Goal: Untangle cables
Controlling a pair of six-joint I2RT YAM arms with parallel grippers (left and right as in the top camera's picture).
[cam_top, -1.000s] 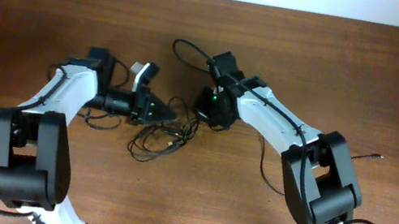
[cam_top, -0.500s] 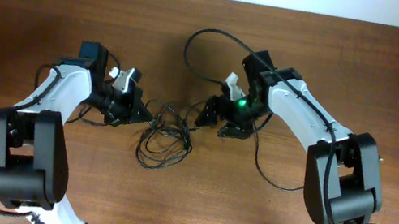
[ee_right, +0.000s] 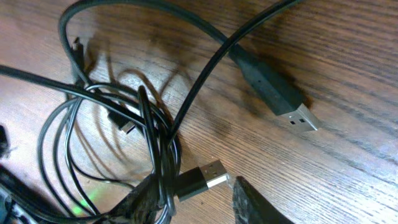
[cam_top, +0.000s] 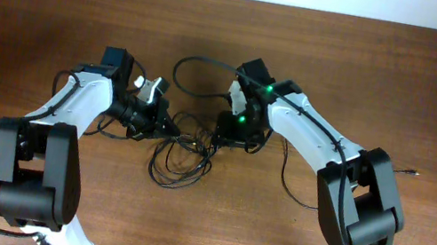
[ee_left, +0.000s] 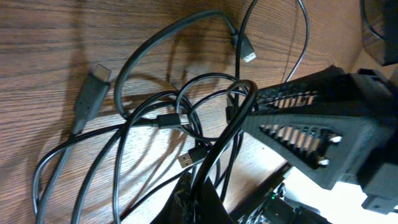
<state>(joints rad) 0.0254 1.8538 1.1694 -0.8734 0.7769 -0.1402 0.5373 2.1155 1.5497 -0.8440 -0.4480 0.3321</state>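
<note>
Brown wooden table [cam_top: 57, 13], cables [cam_top: 181, 156] tangled at centre frame. My left gripper [cam_top: 160, 121] pinches a strand; my right gripper [ee_right: 199, 196] stands parted over them.

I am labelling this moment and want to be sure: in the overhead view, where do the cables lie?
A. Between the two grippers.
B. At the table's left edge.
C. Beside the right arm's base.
A: the cable tangle lies between the left gripper and the right gripper.
</note>
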